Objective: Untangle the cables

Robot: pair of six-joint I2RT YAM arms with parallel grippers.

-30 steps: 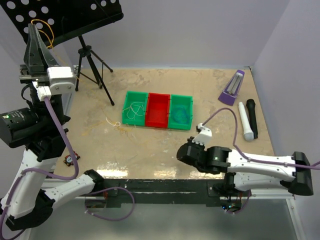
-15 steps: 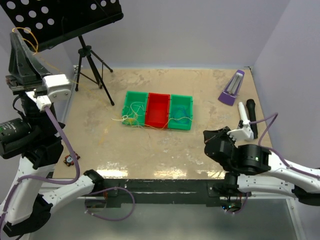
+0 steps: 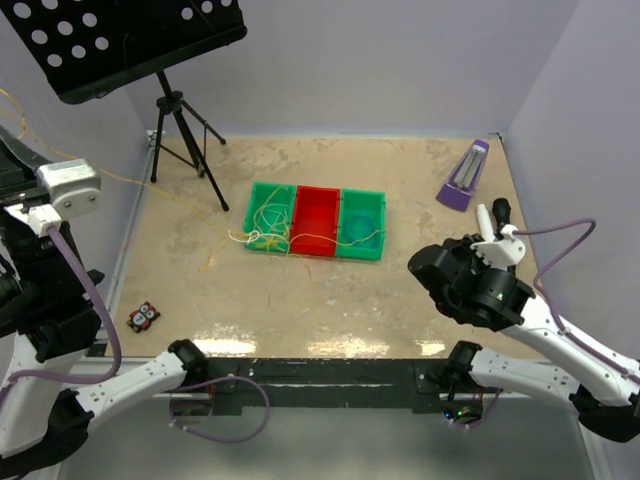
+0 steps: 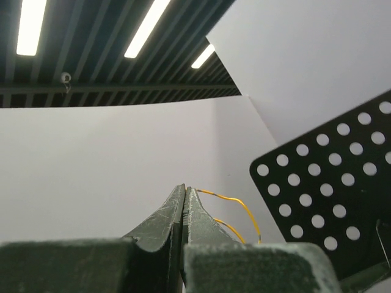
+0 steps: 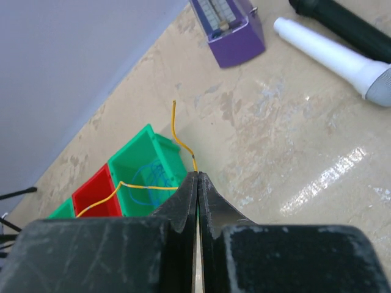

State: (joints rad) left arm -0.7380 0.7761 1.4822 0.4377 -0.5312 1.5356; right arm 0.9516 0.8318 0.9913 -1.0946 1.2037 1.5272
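Observation:
My left gripper [image 4: 184, 188] is held high near the music stand, shut on the yellow cable [image 4: 244, 207]; in the top view its fingers run off the left edge. The yellow cable [image 3: 130, 176] runs from there down to the bins. My right gripper [image 5: 197, 174] is shut on the other part of the yellow cable [image 5: 177, 134], above the table's right side. The white cable [image 3: 262, 236] lies tangled over the left green bin [image 3: 272, 188]. The blue cable [image 5: 149, 182] is coiled in the right green bin [image 3: 362, 197].
A red bin [image 3: 316, 228] sits between the green ones. The music stand's tripod [image 3: 180, 130] is at the back left. A purple metronome [image 3: 465, 175], a white microphone [image 5: 333, 52] and a black microphone [image 5: 342, 21] lie at the right. A small toy [image 3: 143, 317] sits near the left front edge.
The left arm has swung left, its fingers leaving the top view. The right arm has moved right toward the microphones. The yellow cable has been drawn out between them.

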